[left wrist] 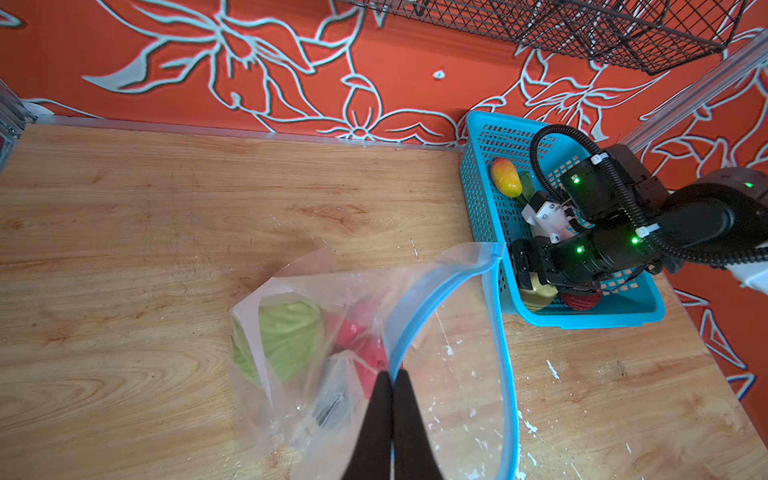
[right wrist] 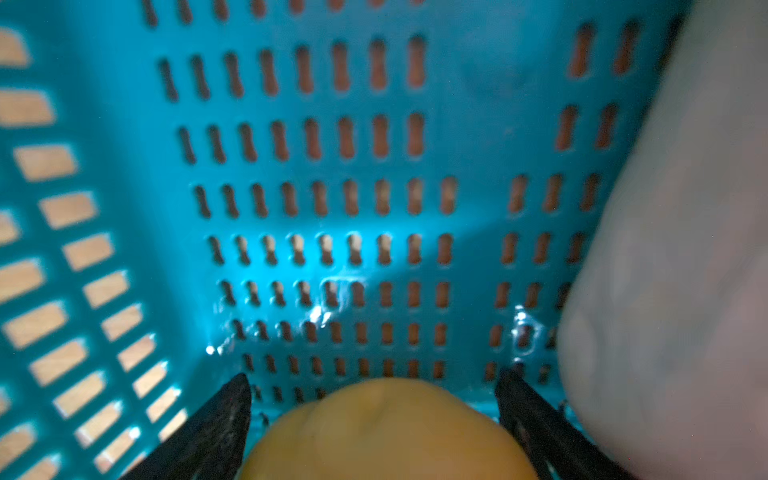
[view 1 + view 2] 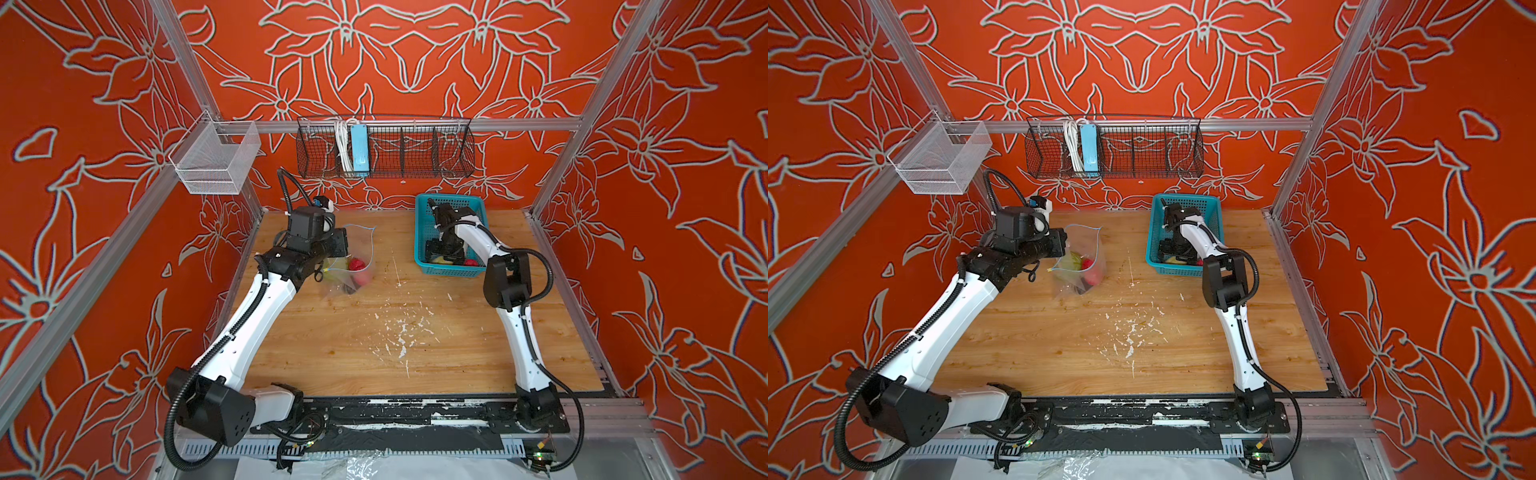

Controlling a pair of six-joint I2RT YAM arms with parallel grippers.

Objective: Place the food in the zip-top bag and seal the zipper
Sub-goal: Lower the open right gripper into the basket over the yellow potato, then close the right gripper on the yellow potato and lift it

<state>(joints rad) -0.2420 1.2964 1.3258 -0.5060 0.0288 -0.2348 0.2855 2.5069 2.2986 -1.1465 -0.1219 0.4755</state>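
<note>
Partly done. The clear plastic zip-top bag (image 1: 299, 282) rests on the wooden bench (image 3: 374, 353), its light-blue zipper strip (image 1: 505, 353) unsealed and a green cabbage (image 1: 286, 336) inside. The left hand (image 1: 392, 374) is clenched on its rim. The right wrist view shows the right hand (image 2: 372, 380) spread astride a yellow fruit (image 2: 386, 432) in the teal lattice basket (image 2: 332, 166), apparently not gripping. An orange-yellow mango (image 1: 505, 176) waits there, visible from the left wrist alone.

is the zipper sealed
No, the zipper gapes wide, its two sides far apart in the left wrist view.

teal basket (image 3: 451, 269): on table (image 3: 353, 353), back right | power strip (image 3: 358, 151): in wire rack (image 3: 415, 164)
</note>
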